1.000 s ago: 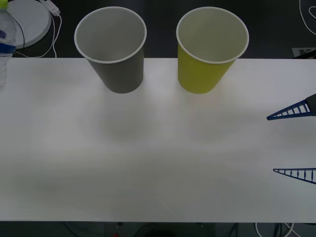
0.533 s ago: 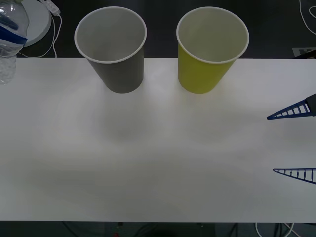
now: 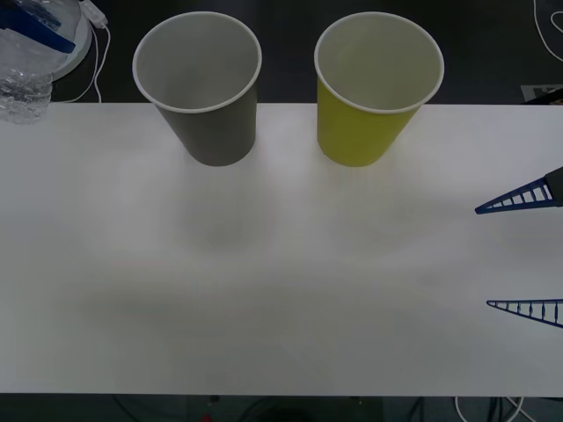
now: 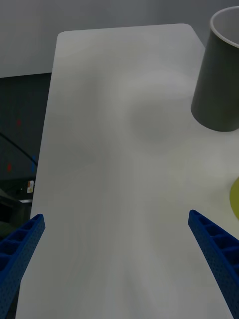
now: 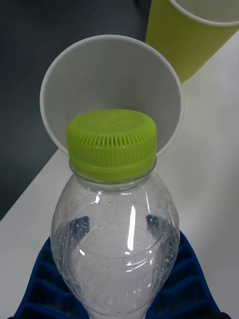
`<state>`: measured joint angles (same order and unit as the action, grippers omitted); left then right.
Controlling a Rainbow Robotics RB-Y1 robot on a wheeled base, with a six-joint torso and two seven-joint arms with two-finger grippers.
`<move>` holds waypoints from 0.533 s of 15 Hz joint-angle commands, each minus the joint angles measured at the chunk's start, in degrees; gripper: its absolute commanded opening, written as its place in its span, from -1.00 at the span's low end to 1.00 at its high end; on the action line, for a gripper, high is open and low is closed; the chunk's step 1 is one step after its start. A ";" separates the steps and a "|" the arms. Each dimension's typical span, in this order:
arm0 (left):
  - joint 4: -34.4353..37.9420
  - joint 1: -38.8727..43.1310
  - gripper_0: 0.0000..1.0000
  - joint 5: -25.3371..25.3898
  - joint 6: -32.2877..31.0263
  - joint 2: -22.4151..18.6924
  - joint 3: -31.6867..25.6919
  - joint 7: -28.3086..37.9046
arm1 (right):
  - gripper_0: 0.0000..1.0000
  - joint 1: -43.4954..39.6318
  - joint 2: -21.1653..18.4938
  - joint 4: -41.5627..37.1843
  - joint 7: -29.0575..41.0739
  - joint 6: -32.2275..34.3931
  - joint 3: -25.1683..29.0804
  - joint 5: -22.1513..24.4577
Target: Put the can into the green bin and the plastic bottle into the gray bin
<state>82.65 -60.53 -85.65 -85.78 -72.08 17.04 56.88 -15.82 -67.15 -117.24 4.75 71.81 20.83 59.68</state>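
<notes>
My left gripper [image 3: 35,37] is shut on the plastic bottle [image 3: 25,81], holding it in the air at the table's far left corner, left of the gray bin [image 3: 198,88]. In the left wrist view the bottle's lime-green cap [image 5: 112,143] points toward the gray bin's mouth [image 5: 107,79], with the green bin [image 5: 191,42] beyond; blue fingers [image 5: 35,291] hug the clear body. The green bin [image 3: 378,88] stands to the right of the gray one. My right gripper [image 3: 524,253] hangs open at the table's right edge. The can is out of view.
The white table [image 3: 281,281] stretches in front of both bins. A round white base [image 3: 62,40] with a cable lies behind the far left corner. The right wrist view shows the gray bin [image 4: 219,84] and a sliver of the green bin [image 4: 235,197].
The bottle has moved a little to the right in the left gripper and tilted over. The right arm and both bins have stayed put.
</notes>
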 commanded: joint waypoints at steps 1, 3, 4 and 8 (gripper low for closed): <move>-3.02 -4.59 -1.00 -1.80 0.00 2.39 3.35 -0.28 | 1.00 0.00 0.00 0.00 0.00 0.00 0.00 0.00; -5.48 -8.02 -1.00 -2.77 0.00 4.49 5.63 -0.10 | 1.00 0.00 0.00 0.00 0.00 0.00 0.00 0.00; -6.44 -9.25 -1.00 -3.21 0.00 5.20 6.69 -0.19 | 1.00 0.00 0.00 0.00 0.00 0.00 0.00 0.00; -11.01 -15.84 -1.00 -4.96 0.00 8.80 12.49 -0.54 | 1.00 0.00 0.00 0.00 0.00 0.00 0.00 0.00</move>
<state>72.50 -75.00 -90.33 -85.78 -63.93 28.39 56.42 -15.82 -67.15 -117.25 4.75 71.81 20.83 59.68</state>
